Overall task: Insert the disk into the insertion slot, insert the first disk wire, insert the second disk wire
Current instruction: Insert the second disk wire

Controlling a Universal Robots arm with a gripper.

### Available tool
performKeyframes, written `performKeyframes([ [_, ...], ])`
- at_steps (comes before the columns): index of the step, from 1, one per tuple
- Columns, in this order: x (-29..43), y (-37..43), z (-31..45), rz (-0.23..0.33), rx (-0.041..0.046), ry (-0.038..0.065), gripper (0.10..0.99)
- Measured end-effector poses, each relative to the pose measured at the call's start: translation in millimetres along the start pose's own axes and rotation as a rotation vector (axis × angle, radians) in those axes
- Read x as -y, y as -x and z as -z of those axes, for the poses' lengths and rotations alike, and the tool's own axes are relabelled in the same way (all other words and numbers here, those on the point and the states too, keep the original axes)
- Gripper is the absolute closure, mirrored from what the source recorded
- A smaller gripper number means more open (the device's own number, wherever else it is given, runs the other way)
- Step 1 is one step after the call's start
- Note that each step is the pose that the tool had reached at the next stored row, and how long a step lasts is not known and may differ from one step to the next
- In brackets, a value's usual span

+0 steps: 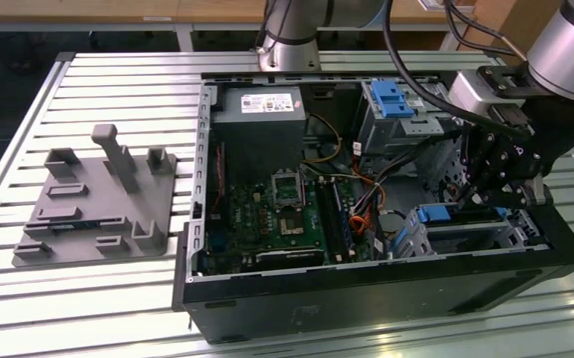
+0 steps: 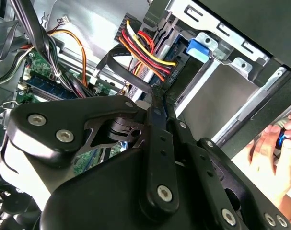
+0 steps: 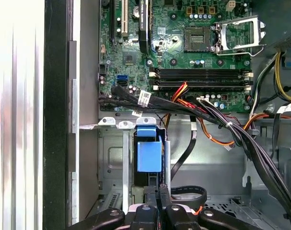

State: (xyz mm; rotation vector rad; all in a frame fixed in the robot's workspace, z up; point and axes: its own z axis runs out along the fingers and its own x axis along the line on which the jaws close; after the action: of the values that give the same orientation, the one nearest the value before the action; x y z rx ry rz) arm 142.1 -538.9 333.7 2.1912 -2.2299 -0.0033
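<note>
The disk [image 1: 434,215] sits in the insertion slot [image 1: 511,233], a perforated metal cage at the case's corner on the exterior view's right. Its blue carrier tab [image 3: 149,155] faces the motherboard. My gripper [image 1: 481,200] hangs just above that end of the cage. In both wrist views the fingers [image 3: 153,191] are pressed together. The end of a flat black disk wire [image 2: 128,76] meets the fingertips [image 2: 157,91]. A connector with red, yellow and orange wires [image 2: 150,60] lies against the disk's edge beside the blue tab [image 2: 202,48].
A thick black cable bundle [image 3: 222,124] runs past the cage's edge. The motherboard [image 1: 287,216], power supply [image 1: 257,104] and a taller bay with a blue latch [image 1: 394,101] fill the case. A grey fixture plate [image 1: 98,201] lies outside. A person's hand [image 2: 272,153] rests by the case wall.
</note>
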Motion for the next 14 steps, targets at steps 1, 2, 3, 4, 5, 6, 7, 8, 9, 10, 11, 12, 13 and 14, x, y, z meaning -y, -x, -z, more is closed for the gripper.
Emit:
performKeyframes([
  [1, 0.0, 0.0, -0.3, 0.0, 0.0001, 0.0, 0.941],
  [2, 0.1, 0.0, -0.5, 0.0, 0.0, 0.0, 0.941],
  [3, 0.1, 0.0, -0.6, 0.0, 0.0, 0.0, 0.941],
  [4, 0.2, 0.0, -0.7, 0.0, -0.0001, 0.0, 0.941],
  [5, 0.2, 0.0, -0.9, 0.0, -0.0001, 0.0, 0.941],
  [6, 0.3, 0.0, -1.1, 0.0, 0.0001, 0.0, 0.941],
  [7, 0.3, 0.0, -1.3, 0.0, 0.0, 0.0, 0.941],
  [8, 0.4, 0.0, -1.5, 0.0, 0.0001, 0.0, 0.941],
  [9, 0.5, 0.0, -1.9, 0.0, 0.0001, 0.0, 0.941],
  [10, 0.5, 0.0, -2.3, 0.0, 0.0004, 0.0, 0.941],
  [11, 0.5, 0.0, -2.8, 0.0, 0.0002, 0.0, 0.941],
  [12, 0.6, -0.1, -3.2, 0.0, 0.0002, 0.0, 0.941],
  [13, 0.6, -0.2, -3.8, 0.0, 0.0003, 0.0, 0.941],
  [14, 0.6, -0.4, -4.4, 0.0, 0.0001, 0.0, 0.941],
])
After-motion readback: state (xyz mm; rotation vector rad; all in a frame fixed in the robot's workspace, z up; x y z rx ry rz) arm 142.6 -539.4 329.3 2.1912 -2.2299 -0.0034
